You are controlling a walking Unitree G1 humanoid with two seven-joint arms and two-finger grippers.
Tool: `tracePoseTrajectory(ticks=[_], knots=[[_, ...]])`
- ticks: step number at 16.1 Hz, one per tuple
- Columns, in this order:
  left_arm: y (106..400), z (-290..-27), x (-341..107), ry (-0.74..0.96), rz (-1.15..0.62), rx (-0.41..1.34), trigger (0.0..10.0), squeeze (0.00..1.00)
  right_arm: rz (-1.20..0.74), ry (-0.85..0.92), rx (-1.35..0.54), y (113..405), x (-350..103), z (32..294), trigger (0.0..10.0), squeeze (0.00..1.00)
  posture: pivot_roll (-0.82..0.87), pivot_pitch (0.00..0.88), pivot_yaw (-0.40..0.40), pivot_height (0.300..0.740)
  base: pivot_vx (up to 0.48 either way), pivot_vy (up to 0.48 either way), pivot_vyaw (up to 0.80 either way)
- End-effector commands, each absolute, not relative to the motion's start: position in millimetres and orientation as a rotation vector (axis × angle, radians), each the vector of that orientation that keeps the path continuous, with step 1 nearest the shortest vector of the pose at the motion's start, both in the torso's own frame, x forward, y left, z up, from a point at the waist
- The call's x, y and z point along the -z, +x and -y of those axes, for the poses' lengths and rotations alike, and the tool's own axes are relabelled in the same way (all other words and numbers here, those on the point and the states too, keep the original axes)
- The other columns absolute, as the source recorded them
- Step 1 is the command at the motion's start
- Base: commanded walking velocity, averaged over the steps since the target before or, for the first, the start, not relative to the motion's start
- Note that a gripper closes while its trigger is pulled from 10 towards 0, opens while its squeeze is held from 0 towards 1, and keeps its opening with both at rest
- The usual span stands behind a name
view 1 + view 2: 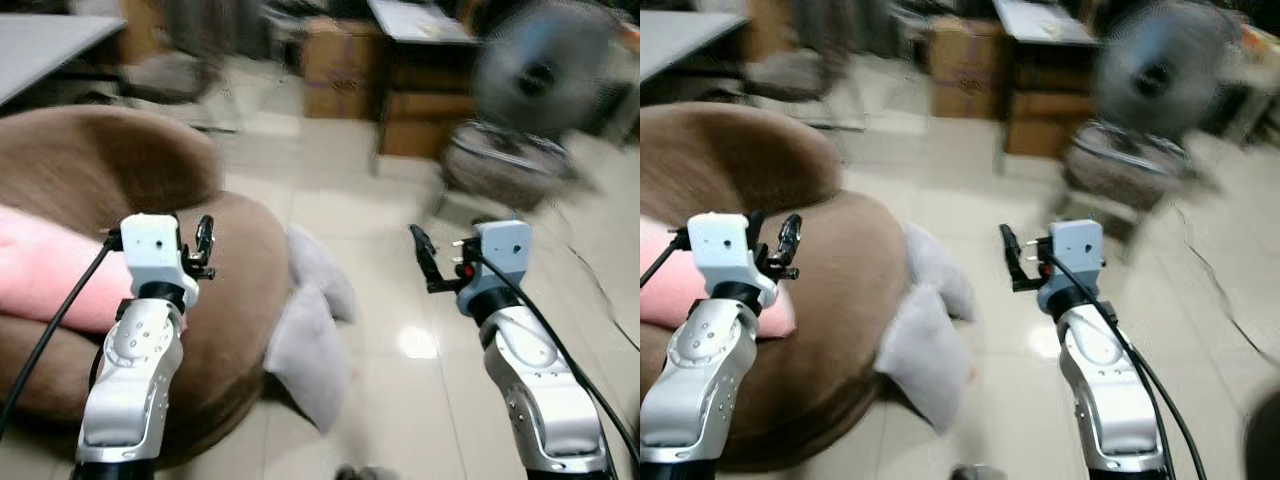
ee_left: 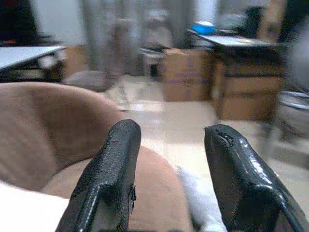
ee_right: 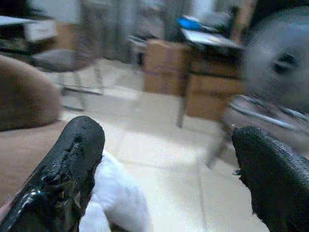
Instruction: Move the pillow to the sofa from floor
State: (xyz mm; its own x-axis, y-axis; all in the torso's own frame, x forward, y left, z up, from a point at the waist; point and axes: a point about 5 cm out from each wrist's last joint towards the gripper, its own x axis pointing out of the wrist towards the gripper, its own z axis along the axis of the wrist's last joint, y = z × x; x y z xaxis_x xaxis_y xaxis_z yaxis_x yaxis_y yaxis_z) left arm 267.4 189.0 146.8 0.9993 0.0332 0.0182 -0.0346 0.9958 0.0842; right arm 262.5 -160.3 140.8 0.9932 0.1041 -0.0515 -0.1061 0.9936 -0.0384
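The grey pillow [image 1: 310,340] leans on the brown sofa [image 1: 235,300] edge; bare floor [image 1: 400,290] lies beside; my left gripper [image 2: 169,169] and right gripper [image 3: 164,174] are open and empty.

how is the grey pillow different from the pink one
The grey pillow sits on the tiled floor, propped against the side of the brown sofa; the pink pillow already lies on the sofa's seat. The grey one stands tilted on its edge, while the pink one lies flat. They differ in colour, pale grey against pink. Both look soft and stuffed, and both are untouched by the left gripper and right gripper.
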Motion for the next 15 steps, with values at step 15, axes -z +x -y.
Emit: tracePoseTrajectory(ticks=[15], knots=[[265, -195, -147, 0.192, 0.026, -0.027, 10.0, 0.20, -0.100, -0.034, -0.094, 255, -131, 160, 10.0, 0.00, 0.02, 0.000, -0.014, 0.740, 0.000, 0.090, -0.64]])
